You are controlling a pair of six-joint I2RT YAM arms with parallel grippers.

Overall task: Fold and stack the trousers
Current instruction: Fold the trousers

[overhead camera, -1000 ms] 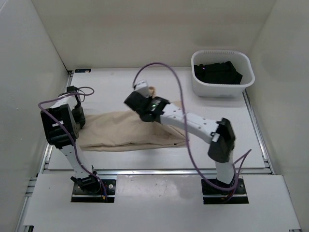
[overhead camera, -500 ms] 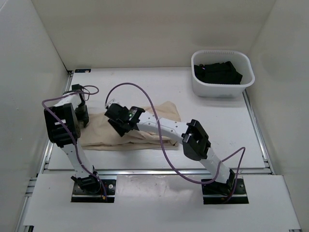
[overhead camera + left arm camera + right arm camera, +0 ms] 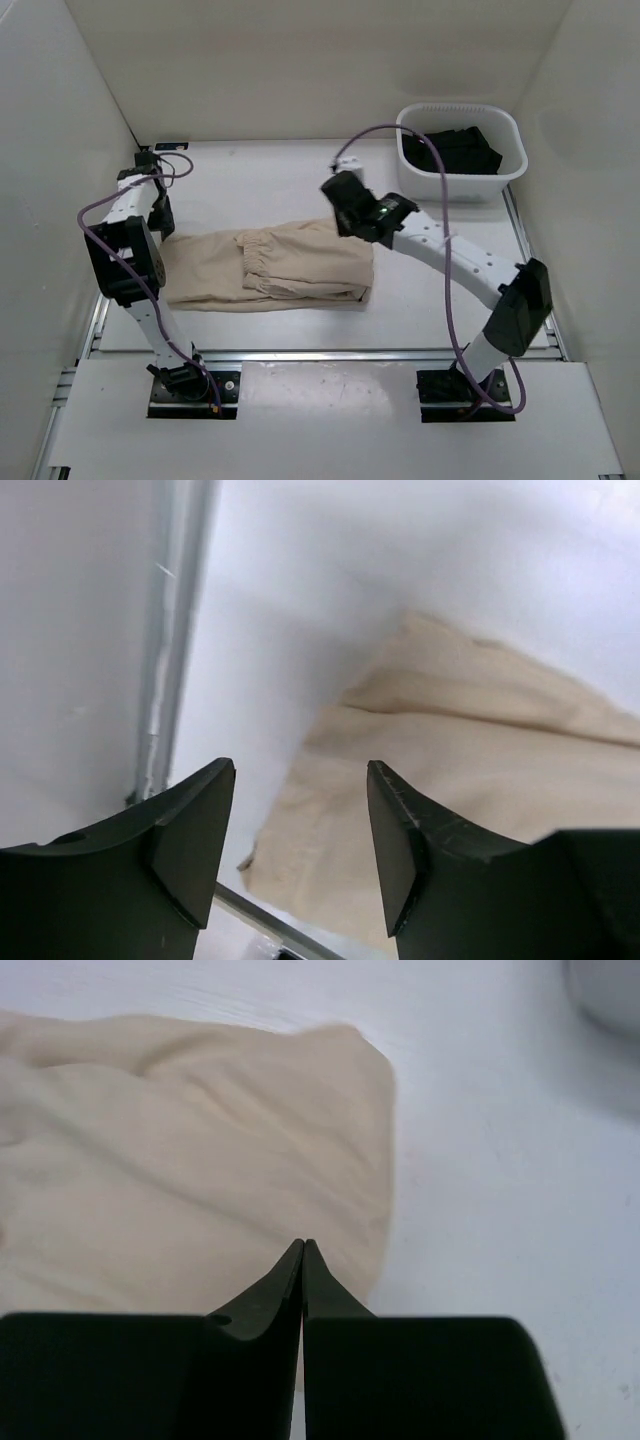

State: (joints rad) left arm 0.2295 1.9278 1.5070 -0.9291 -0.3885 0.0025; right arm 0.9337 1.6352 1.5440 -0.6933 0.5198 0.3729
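Trousers (image 3: 270,268), folded, lie towards the counter's near-left edge, gathered waistband on top. Right gripper (image 3: 303,1250), fingers pressed together and empty, hangs over their right end. Left gripper (image 3: 300,780), jaws wide, hangs over their left end. Likely risk: a dragging finger would pull the loose top layer open. Far-right corner: bin (image 3: 510,176) holding a black garment (image 3: 450,150). No legible writing.

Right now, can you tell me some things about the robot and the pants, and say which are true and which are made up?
1. The left fingers are open. True.
2. The right fingers are pinching the trousers. False: they are shut on nothing, above the cloth.
3. The trousers are in the white bin. False: they lie on the table.
4. A black garment is in the bin. True.
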